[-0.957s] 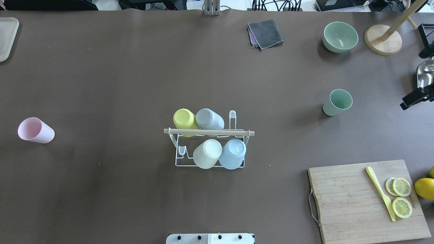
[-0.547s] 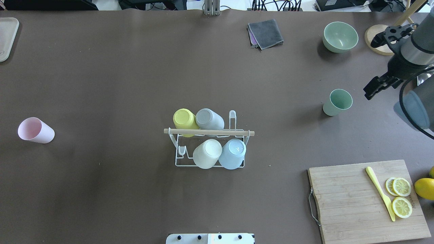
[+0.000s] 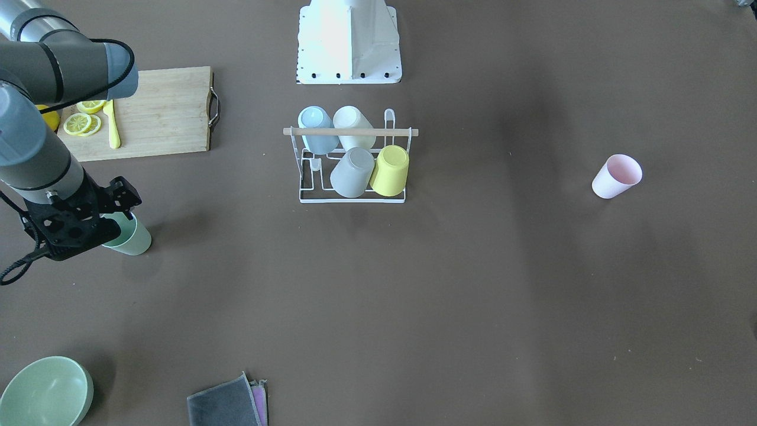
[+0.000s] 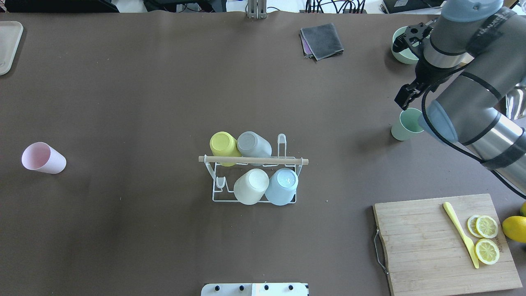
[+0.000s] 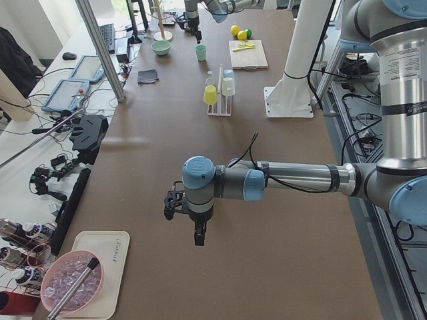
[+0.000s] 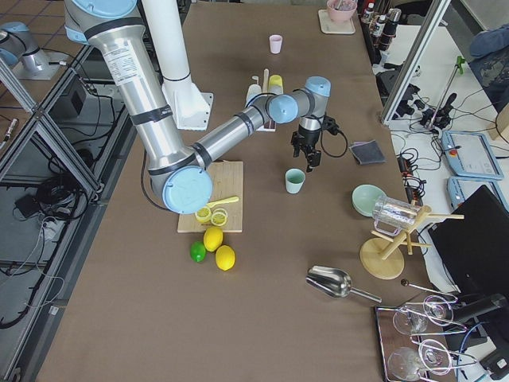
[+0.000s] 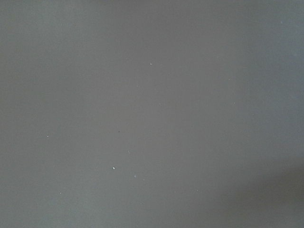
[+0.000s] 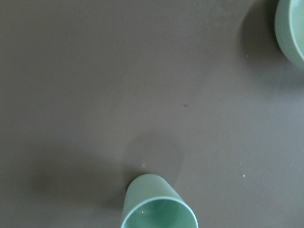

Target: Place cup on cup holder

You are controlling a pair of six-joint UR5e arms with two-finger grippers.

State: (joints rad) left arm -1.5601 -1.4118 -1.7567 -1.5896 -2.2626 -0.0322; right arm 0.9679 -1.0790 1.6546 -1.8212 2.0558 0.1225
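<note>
The right arm's wrist (image 4: 441, 119) covers the 3 o'clock side of the green cup's (image 4: 404, 125) mouth in the overhead view, and hides part of the green bowl (image 4: 400, 55). In the front-facing view the gripper body hides the cup's rim. The right wrist view cuts the cup off at its lower edge and the bowl at its upper right corner. The left wrist view shows only bare table (image 7: 152, 114). The green cup stands upright, mouth up and long axis vertical, at about 2 o'clock from the cup holder (image 4: 254, 160) in the overhead view. The pink cup (image 4: 43, 158) also stands upright, well apart at 9 o'clock. The holder sits mid-table with its wooden rod running from 9 to 3 o'clock. It carries four upturned cups: yellow (image 4: 224, 146), grey (image 4: 254, 144), cream (image 4: 250, 187) and light blue (image 4: 282, 187). The right gripper (image 4: 404, 98) hangs fingers-down just at 12 o'clock of the green cup, clear of it and holding nothing. Its fingers are wide apart. The left gripper (image 5: 199, 240) shows only in the left side view, above bare table, and whether its fingers are apart or together cannot be made out.
</note>
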